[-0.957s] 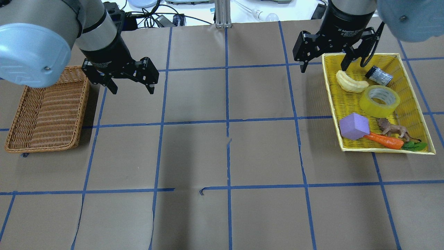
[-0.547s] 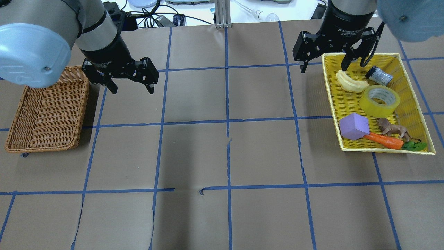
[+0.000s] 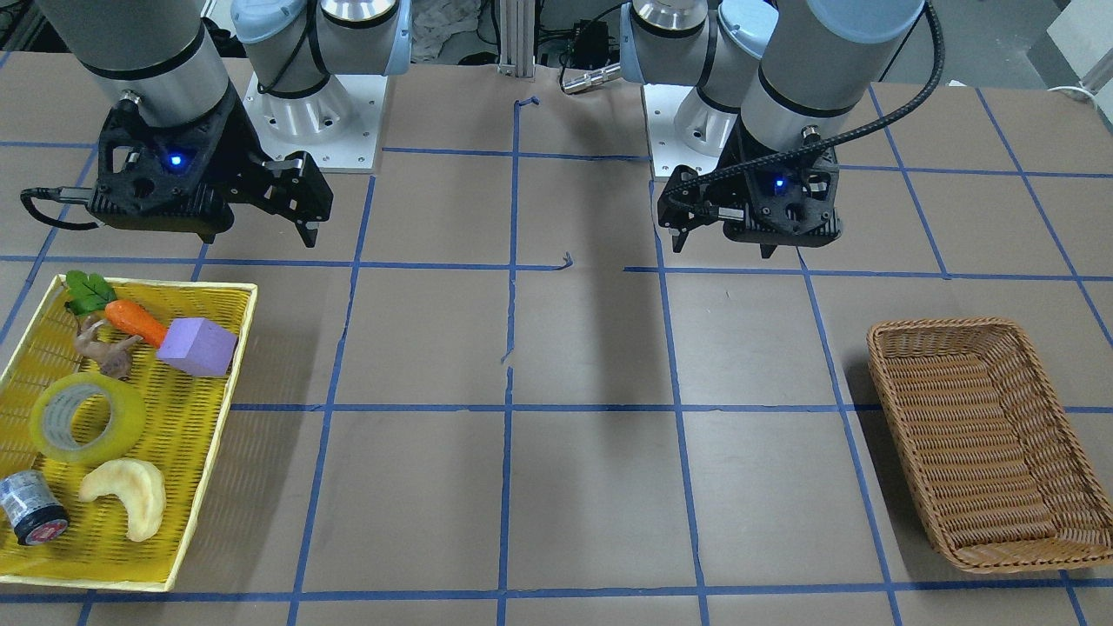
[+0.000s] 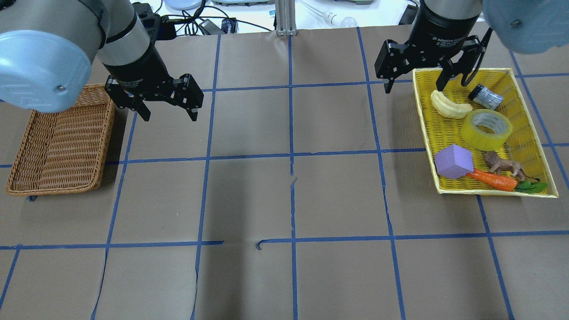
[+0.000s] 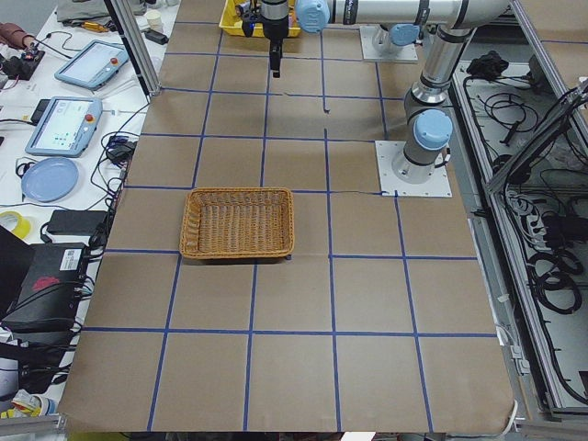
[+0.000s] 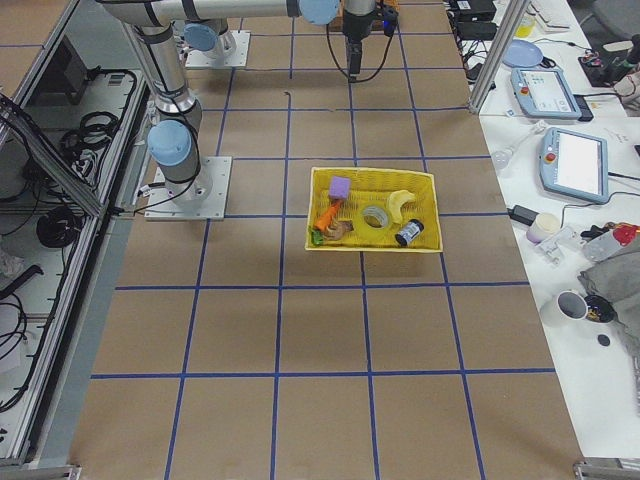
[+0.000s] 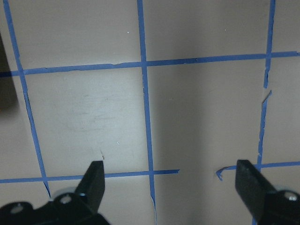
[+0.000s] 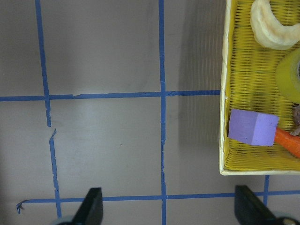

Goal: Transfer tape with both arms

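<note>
The tape (image 4: 486, 129), a yellow-green roll with a pale core, lies flat in the yellow tray (image 4: 425, 129) at the right; it also shows in the front view (image 3: 87, 419) and, cut off, at the edge of the right wrist view (image 8: 293, 77). My right gripper (image 4: 415, 86) is open and empty, hovering over bare table left of the tray, apart from the tape. In the right wrist view (image 8: 168, 193) its fingers are spread wide. My left gripper (image 4: 170, 116) is open and empty above bare table, just right of the wicker basket (image 4: 58, 142). It also shows open in the left wrist view (image 7: 169, 168).
The tray also holds a banana (image 4: 449, 106), a small grey cylinder (image 4: 486, 96), a purple block (image 4: 453, 161), a carrot (image 4: 493, 179) and a toy lion (image 4: 504, 165). The brown table is marked with a blue tape grid.
</note>
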`<state>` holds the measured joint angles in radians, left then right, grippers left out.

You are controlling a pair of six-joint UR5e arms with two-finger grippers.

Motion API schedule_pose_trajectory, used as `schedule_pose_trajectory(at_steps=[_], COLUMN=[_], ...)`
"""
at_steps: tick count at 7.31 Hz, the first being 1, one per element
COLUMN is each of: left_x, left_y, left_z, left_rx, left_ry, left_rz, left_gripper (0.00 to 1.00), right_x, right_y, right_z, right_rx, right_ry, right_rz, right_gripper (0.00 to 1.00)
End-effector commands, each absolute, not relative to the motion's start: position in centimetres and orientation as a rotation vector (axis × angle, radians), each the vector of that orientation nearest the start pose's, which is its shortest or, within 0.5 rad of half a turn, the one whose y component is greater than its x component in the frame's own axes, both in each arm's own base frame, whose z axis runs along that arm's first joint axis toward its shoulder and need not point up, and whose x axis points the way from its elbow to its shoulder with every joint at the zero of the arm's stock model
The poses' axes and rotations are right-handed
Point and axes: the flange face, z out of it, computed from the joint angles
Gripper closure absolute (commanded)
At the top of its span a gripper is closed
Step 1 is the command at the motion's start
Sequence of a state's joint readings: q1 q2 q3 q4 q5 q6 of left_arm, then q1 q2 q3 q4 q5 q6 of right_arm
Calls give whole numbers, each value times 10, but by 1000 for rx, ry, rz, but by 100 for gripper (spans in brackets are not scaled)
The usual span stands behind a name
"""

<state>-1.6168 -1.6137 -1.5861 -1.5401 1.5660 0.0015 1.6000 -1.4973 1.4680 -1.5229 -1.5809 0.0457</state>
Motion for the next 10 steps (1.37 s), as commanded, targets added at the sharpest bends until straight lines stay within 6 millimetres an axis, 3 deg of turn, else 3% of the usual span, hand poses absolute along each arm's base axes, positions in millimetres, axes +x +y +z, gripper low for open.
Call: schedule_pose_trajectory(at_steps=[1, 2, 3, 4, 5, 7, 9, 10], left_x=[-157, -157, -156, -156, -156, -157, -157, -157], left_y=[-500, -500, -499, -499, -499, -500, -500, -500], left_z=[462, 462, 461, 461, 461, 461, 461, 460], left_rx=[75, 75, 75, 75, 75, 75, 75, 75], left_ry=[3144, 3143, 3140, 3140, 3140, 3142, 3144, 3144], left_rz=[44, 46, 53, 53, 53, 56, 56, 58], left_gripper=[0, 0, 0, 0, 0, 0, 0, 0], right_x=[146, 135, 96, 42, 6, -58, -128, -150], right_y=[-518, -525, -539, -556, -574, -603, -626, -630], right_z=[495, 493, 489, 467, 449, 393, 338, 315], right_rx=[26, 10, -3, 33, -48, -259, -303, -287], right_ry=[3154, 3154, 3160, 3149, 3139, 3104, 3110, 3124], right_rz=[33, 26, 26, 97, 116, 159, 116, 163], right_gripper=[0, 0, 0, 0, 0, 0, 0, 0])
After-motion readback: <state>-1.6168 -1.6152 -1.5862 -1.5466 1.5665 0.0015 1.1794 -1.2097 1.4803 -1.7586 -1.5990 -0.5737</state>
